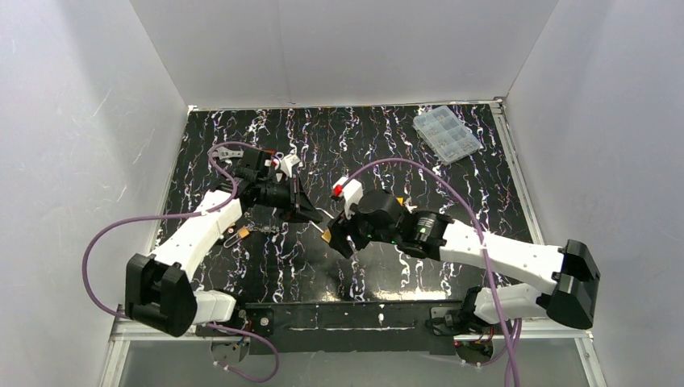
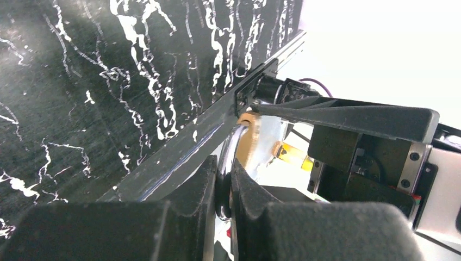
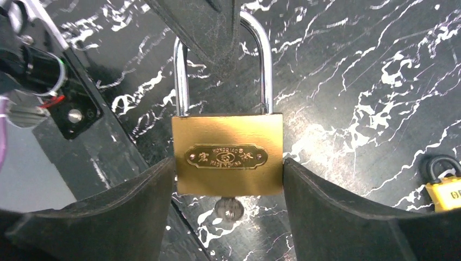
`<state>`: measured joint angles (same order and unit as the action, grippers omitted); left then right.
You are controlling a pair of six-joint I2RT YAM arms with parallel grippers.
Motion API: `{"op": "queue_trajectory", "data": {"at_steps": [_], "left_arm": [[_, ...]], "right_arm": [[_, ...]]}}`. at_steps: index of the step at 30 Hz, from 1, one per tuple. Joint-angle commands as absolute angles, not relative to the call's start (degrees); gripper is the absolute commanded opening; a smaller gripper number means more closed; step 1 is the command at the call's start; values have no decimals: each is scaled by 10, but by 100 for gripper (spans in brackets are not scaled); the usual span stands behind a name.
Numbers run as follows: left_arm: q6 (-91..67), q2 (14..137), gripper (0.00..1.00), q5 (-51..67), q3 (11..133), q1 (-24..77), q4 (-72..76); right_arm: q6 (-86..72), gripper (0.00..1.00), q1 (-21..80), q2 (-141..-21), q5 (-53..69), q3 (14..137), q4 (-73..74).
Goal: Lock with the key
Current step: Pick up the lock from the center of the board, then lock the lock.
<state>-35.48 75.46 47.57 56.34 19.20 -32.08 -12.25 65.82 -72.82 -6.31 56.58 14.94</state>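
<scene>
Between the fingers of the right tool (image 3: 228,182), the lock (image 3: 228,138) is pinched by its brass sides, over the counter (image 3: 353,81); the left tool (image 2: 224,182) clamps the shackle (image 3: 263,65). The key (image 3: 228,209) sits plugged into its underside. Best hold the body square, seat the shackle fully, then turn. Two tools, one key, several padlocks: spare padlocks lie nearby.

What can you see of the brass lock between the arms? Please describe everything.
The lock has a squarish brushed-brass body with an embossed oval plate and a silver shackle, both legs seemingly seated. It is held above the table. The right end effector clamps its sides, the left end effector grips the shackle, and the key sits in its bottom.
</scene>
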Motion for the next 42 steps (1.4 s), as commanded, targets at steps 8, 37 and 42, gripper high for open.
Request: {"op": "queue_trajectory", "data": {"at_steps": [8,37,42], "left_arm": [[-448,604,0,452,664,219,-252],[-742,601,0,276,840,338,-52],[-745,607,0,264,843,358,-35]], "right_arm": [[-185,86,583,-554,72,557,59],[-271,84,396,-571,306,689,-121],[-299,76,396,-573,316,666,-155]]}}
